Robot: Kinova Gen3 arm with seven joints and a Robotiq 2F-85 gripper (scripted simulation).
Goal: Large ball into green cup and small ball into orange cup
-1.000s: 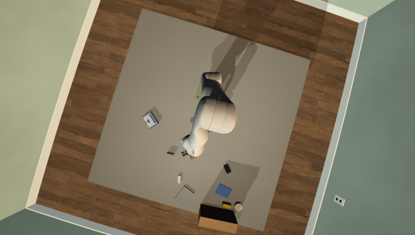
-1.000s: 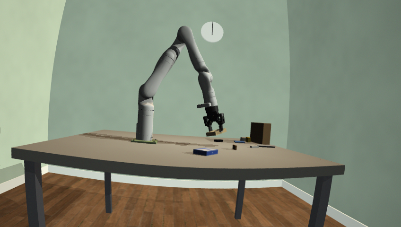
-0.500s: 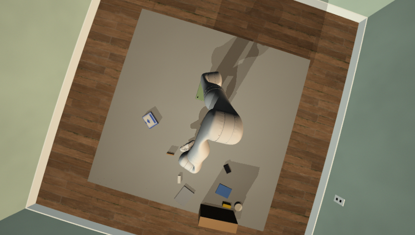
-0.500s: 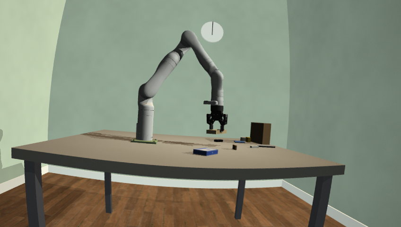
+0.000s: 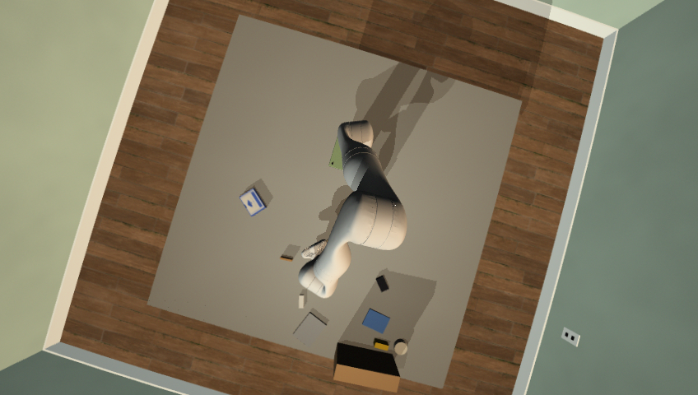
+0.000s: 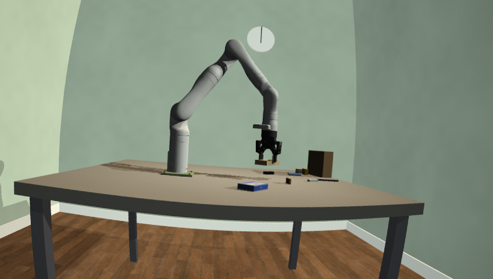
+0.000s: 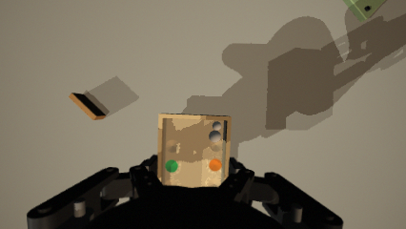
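Observation:
My gripper [image 7: 193,165] is shut on the covered wooden puzzle [image 7: 193,149] and holds it above the table, roughly level in the side view [image 6: 266,161]. In the wrist view the green cup [image 7: 172,166] and the orange cup [image 7: 215,165] sit at the puzzle's near end, by the fingers. Both are empty. The large ball and the small ball lie together at the far right corner, above the orange cup's side. In the overhead view the arm [image 5: 362,215] hides the gripper and the puzzle.
A small orange-edged block [image 7: 87,106] lies left of the puzzle. A blue and white box [image 6: 253,186] sits near the table's front. A dark box [image 6: 320,163], a blue pad [image 5: 376,320], a black piece [image 5: 382,282] and a white stick [image 5: 300,300] lie to the right.

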